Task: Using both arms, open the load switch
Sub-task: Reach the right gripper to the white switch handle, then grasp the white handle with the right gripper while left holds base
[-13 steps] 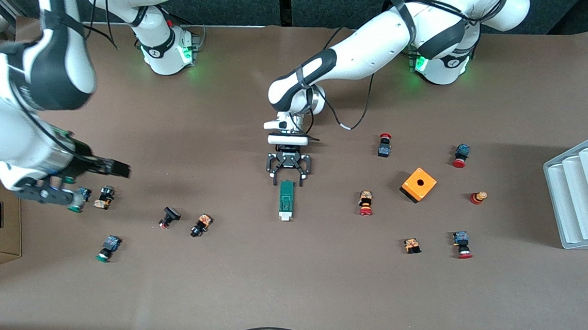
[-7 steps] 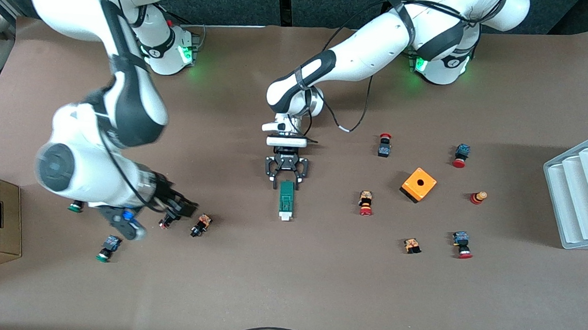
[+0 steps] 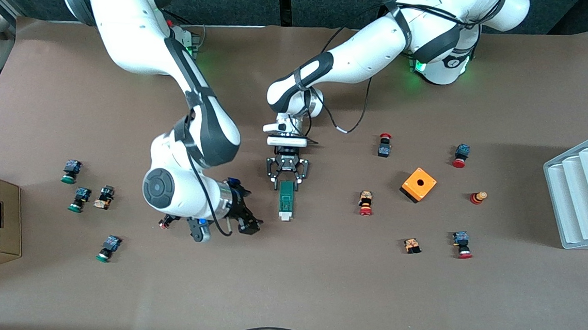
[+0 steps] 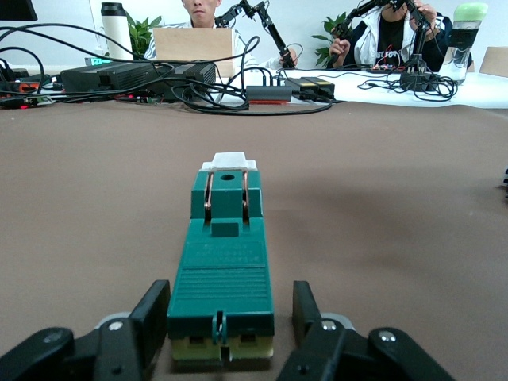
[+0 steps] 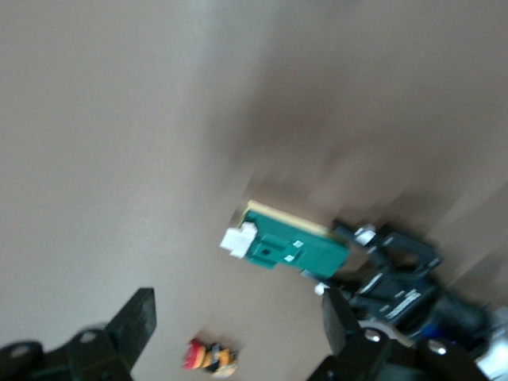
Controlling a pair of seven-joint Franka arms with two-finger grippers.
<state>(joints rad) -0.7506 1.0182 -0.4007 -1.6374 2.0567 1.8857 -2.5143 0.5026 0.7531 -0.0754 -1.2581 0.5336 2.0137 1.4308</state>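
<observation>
Matt brown paper covers the table (image 3: 316, 291). The load switch (image 4: 225, 262) looks like matt green plastic; arms (image 3: 142, 45) glossy white.

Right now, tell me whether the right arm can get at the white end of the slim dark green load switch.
Probably yes: bare table separates the right gripper from the load switch.

Even overhead light, soft shadows under arms on the surface (image 3: 316, 291). Front and left wrist views sharp; right wrist view motion-blurred.

dark green load switch (image 3: 286, 199) with white tip, orange cube (image 3: 419, 184), brown table (image 3: 317, 280)
</observation>
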